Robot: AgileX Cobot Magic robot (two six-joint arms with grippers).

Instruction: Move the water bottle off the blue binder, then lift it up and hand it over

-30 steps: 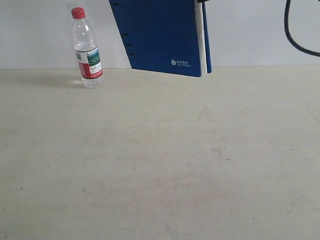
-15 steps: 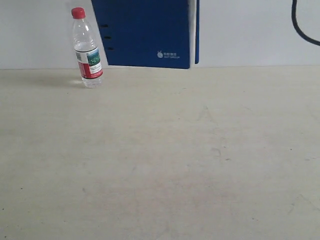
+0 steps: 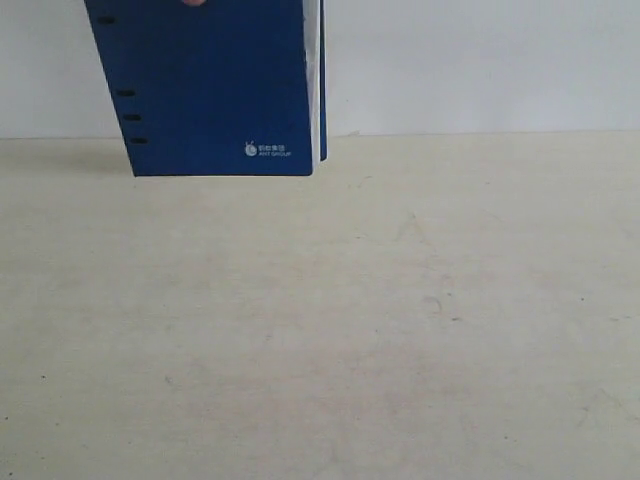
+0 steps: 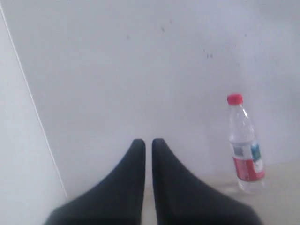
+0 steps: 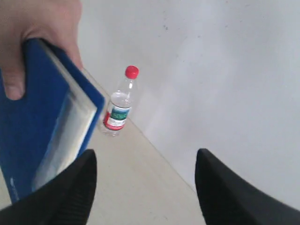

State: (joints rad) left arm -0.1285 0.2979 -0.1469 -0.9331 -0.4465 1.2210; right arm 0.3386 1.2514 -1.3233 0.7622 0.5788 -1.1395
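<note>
The blue binder (image 3: 215,85) hangs upright above the table's far edge, held from above by a human hand (image 5: 28,28); its white pages face right. In the exterior view it hides the water bottle. The water bottle (image 4: 244,145) with its red cap stands upright by the wall, also seen in the right wrist view as the bottle (image 5: 118,105) just beyond the binder (image 5: 33,122). My left gripper (image 4: 148,143) is shut with nothing in it, away from the bottle. My right gripper (image 5: 145,157) is open and empty, the binder beside one finger.
A pale beige table (image 3: 350,330) fills the exterior view, meeting a white wall (image 3: 480,60) at the back. Neither arm shows in the exterior view.
The hand has carried the binder leftward and lower, from the upper middle to in front of the bottle, which it now covers in the exterior view. The dark cable at top right has gone.
</note>
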